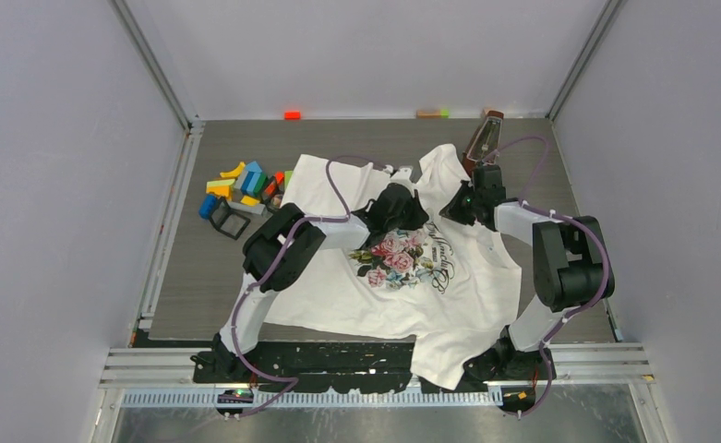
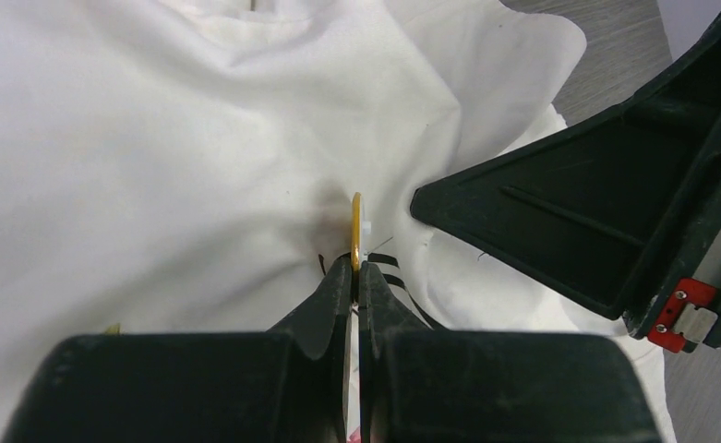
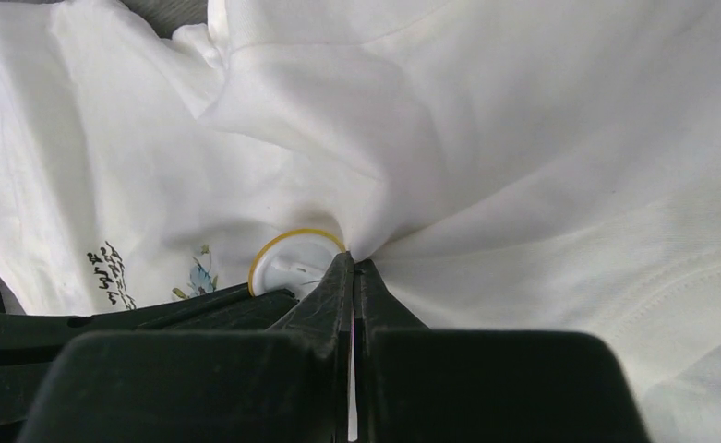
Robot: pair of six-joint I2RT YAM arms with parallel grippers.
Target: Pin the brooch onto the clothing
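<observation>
The T-shirt (image 1: 449, 295), white with a pink-rose print and dark cursive lettering, lies front up and rumpled on the table (image 1: 190, 277), with one corner hanging over the near edge. The brooch (image 2: 356, 221), a round disc with a yellow rim and a white back, stands on edge against the cloth beside the print, clamped in the jaws of the left gripper (image 2: 356, 269). Just beside it the right gripper (image 3: 353, 268) pinches a fold of cloth.

Bright, even light from above fills the top view, casting only soft shadows on the table (image 1: 356, 138). In the wrist views the white T-shirt (image 2: 153, 138) is nearly washed out, its folds showing as faint grey. The left tool (image 2: 356, 277) and right tool (image 3: 354, 277) sit dark and blurred up close.
</observation>
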